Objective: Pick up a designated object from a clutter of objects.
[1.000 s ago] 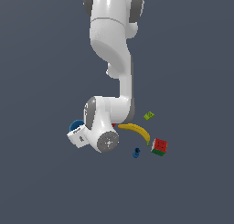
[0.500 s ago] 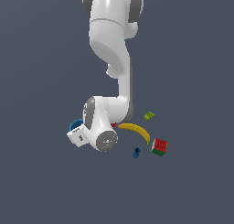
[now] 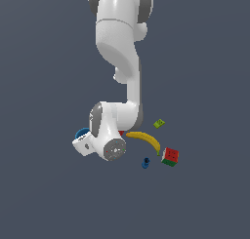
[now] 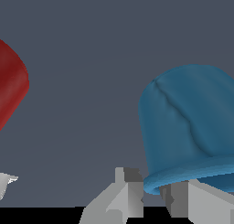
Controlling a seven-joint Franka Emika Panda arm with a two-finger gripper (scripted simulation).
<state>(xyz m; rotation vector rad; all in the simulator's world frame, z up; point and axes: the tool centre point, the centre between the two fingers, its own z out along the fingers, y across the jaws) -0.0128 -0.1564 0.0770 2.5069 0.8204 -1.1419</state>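
The small bright blue round thick-rimmed cup (image 4: 189, 127), near the red cup (image 4: 11, 86), appears rigid, light and slippery; grasp across its rim, gripper (image 4: 155, 198) jaws closed on it.

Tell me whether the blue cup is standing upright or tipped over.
Cannot tell. The wrist view shows the blue cup side-on with its thick rim toward the pincer; the exterior view shows only a sliver behind the arm.

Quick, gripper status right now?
Gripper: closed, fingers either side of the blue cup rim, shut on it.
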